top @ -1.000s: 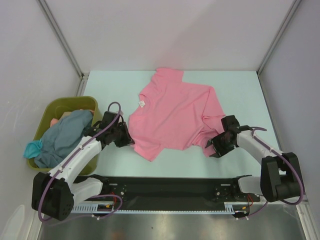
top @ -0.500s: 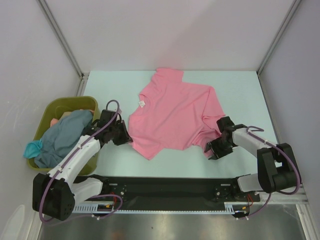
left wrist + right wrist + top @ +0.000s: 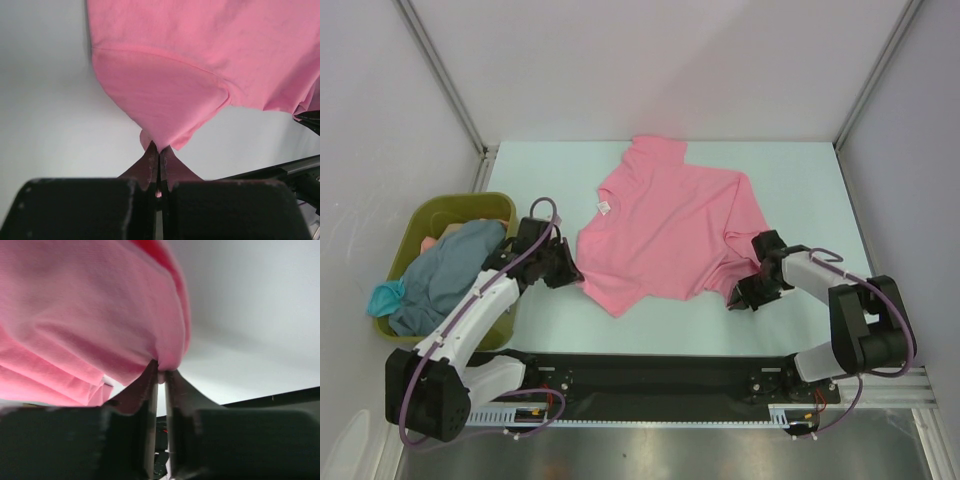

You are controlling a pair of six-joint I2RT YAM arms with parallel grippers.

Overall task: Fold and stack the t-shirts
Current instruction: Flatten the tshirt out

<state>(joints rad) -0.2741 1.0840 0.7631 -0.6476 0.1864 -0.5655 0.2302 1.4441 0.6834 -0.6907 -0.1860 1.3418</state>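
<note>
Right pincer point(image 3: 159, 371) nearer soft pink t-shirt point(image 3: 670, 230)

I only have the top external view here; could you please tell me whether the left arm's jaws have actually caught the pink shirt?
Observer: Yes. In the left wrist view the left jaws are pressed together on a small pinch of the bubblegum-pink cloth t-shirt, at the edge of its sleeve.
Operator: Thank you. And the right side?
Observer: The right wrist view shows the right jaws closed on a bunched fold of the same shirt, with only a thin slit between them below the cloth.
Operator: Is anything else caught there?
Observer: No, only pink cloth sits at their tips.
</note>
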